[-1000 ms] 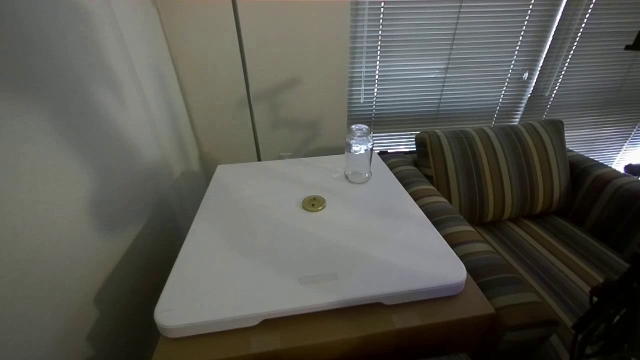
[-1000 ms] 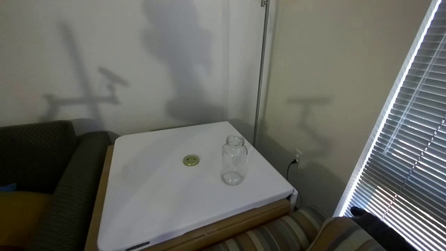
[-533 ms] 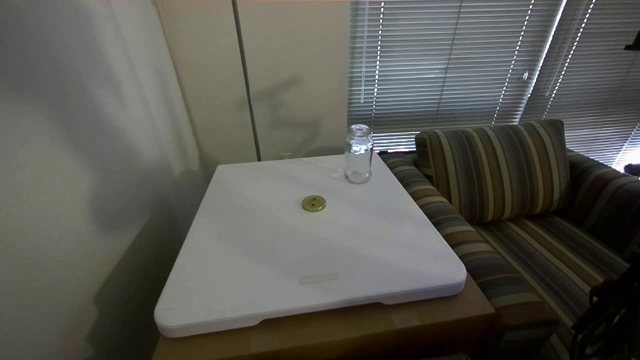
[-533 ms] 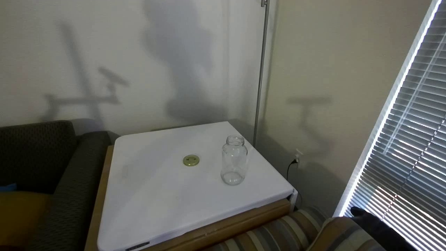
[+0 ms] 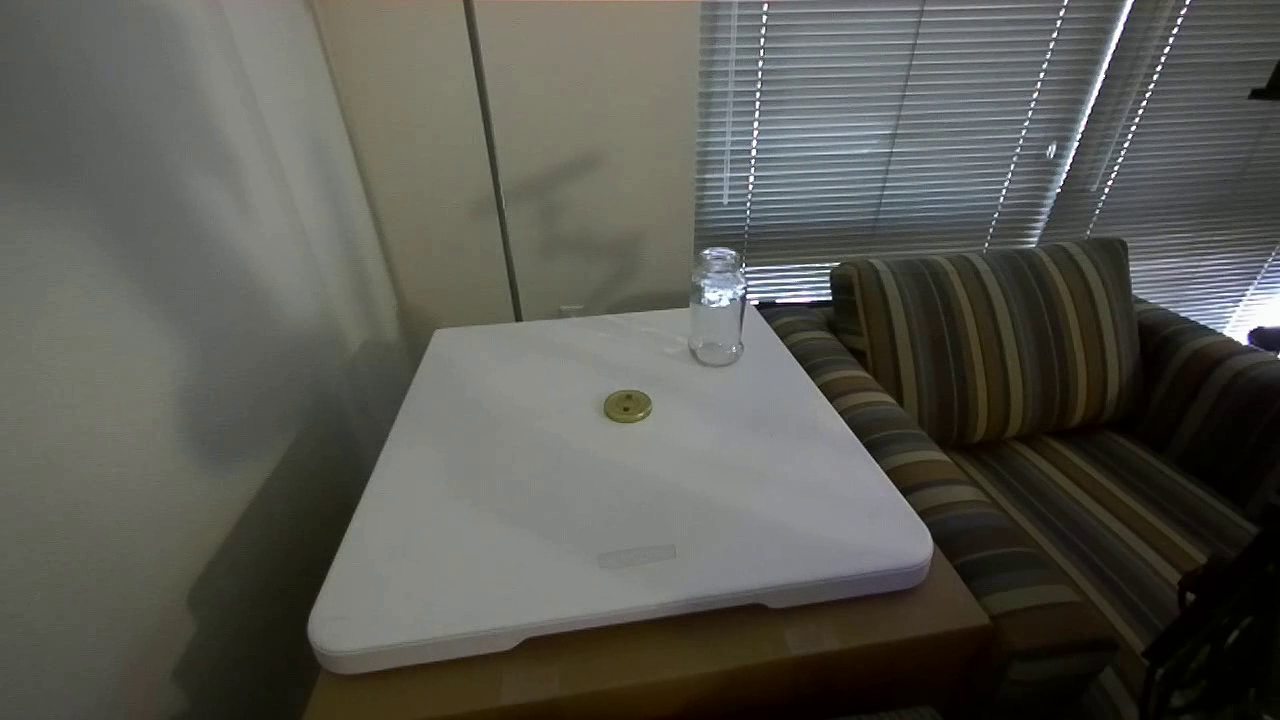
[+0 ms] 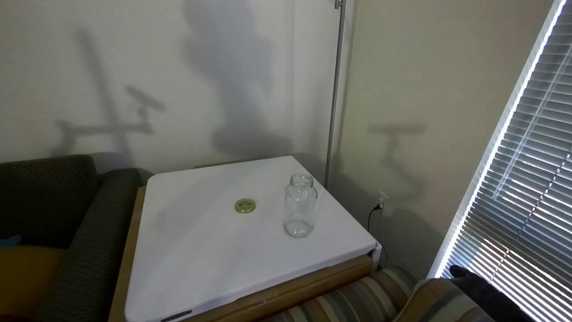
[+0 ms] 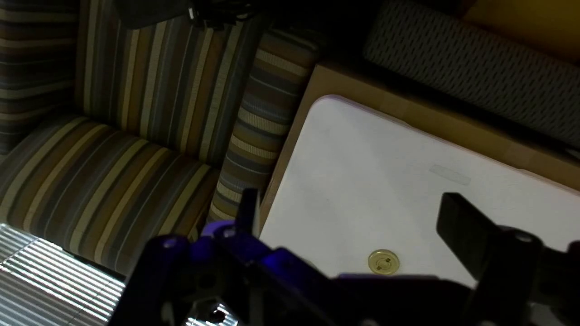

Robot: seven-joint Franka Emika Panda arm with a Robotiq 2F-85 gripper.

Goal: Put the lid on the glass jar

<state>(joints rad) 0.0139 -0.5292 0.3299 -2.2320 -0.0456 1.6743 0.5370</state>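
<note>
The gold round lid [image 5: 628, 407] lies flat near the middle of the white tabletop [image 5: 560, 500]. It shows in an exterior view [image 6: 245, 205] and in the wrist view [image 7: 384, 262], just above the dark gripper body. The clear glass jar [image 5: 717, 310] stands upright and uncovered near a table corner, apart from the lid; it also shows in an exterior view [image 6: 300, 205]. In the wrist view the jar is mostly or wholly hidden behind the gripper. My gripper [image 7: 351, 199] is open, with its fingers wide apart and nothing between them. It is above the table and out of both exterior views.
A striped armchair [image 5: 985, 350] stands beside the table. A dark armchair [image 6: 49, 201] stands at another side. A brown box [image 5: 640, 660] lies under the tabletop. A metal pole [image 6: 335, 94], walls and window blinds [image 5: 900, 130] are close behind.
</note>
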